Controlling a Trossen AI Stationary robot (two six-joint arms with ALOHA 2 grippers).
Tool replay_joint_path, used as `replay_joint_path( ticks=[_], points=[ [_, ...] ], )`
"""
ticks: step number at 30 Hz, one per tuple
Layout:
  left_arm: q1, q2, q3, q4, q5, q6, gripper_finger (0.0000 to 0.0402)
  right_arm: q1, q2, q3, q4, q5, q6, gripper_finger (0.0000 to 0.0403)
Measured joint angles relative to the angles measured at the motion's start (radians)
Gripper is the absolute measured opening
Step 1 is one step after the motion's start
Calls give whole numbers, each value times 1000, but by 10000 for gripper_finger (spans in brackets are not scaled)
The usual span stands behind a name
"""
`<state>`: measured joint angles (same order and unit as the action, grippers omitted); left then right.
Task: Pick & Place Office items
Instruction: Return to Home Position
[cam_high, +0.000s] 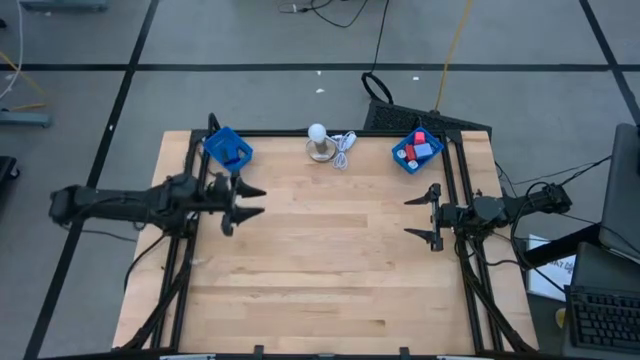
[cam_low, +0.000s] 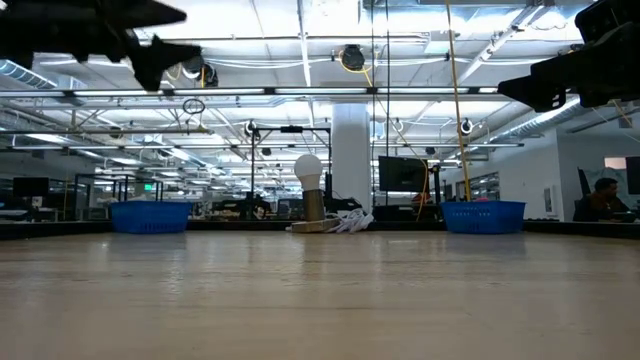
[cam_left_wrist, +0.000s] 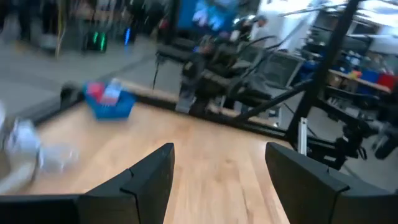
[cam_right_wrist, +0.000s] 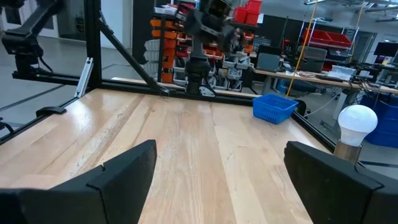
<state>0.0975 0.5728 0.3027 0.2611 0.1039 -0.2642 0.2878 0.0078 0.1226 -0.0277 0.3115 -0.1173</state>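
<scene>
Several small office items, red, light blue and white, lie in the blue tray (cam_high: 417, 152) at the table's far right; the left wrist view shows that tray (cam_left_wrist: 111, 104) with red and pale pieces in it. A second blue tray (cam_high: 229, 149) sits at the far left; a blue piece lies in it. My left gripper (cam_high: 252, 201) hovers open over the table's left part, just near of that tray, its fingers pointing right. My right gripper (cam_high: 424, 217) hovers open over the right part, fingers pointing left. In the wrist views both grippers (cam_left_wrist: 219, 180) (cam_right_wrist: 217, 177) have nothing between their fingers.
A white light bulb on a round base (cam_high: 318, 142) with a white cord (cam_high: 343, 148) stands at the middle of the far edge. Bare wood (cam_high: 330, 260) spreads between and near of the grippers. Black frame rails (cam_high: 458, 190) run along the table's sides.
</scene>
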Motion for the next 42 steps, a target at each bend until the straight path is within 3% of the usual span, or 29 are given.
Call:
replay_joint_path(
  ticks=[4, 10, 19, 26, 33, 42],
  points=[
    [-113, -75, 0, -8, -153, 121, 255, 0, 0, 0, 0, 0, 0, 343],
    [-148, -263, 0, -149, -325, 141, 255, 0, 0, 0, 0, 0, 0, 343],
    [-148, -466, -3, -249, -280, 190, 255, 0, 0, 0, 0, 0, 0, 343],
    [-148, -558, -141, -161, -288, 180, 255, 0, 0, 0, 0, 0, 0, 343],
    [-148, -567, -289, 35, -288, 182, 255, 0, 0, 0, 0, 0, 0, 343],
    [-148, -566, -288, -25, -288, 219, 255, 0, 0, 0, 0, 0, 0, 343]
  ],
)
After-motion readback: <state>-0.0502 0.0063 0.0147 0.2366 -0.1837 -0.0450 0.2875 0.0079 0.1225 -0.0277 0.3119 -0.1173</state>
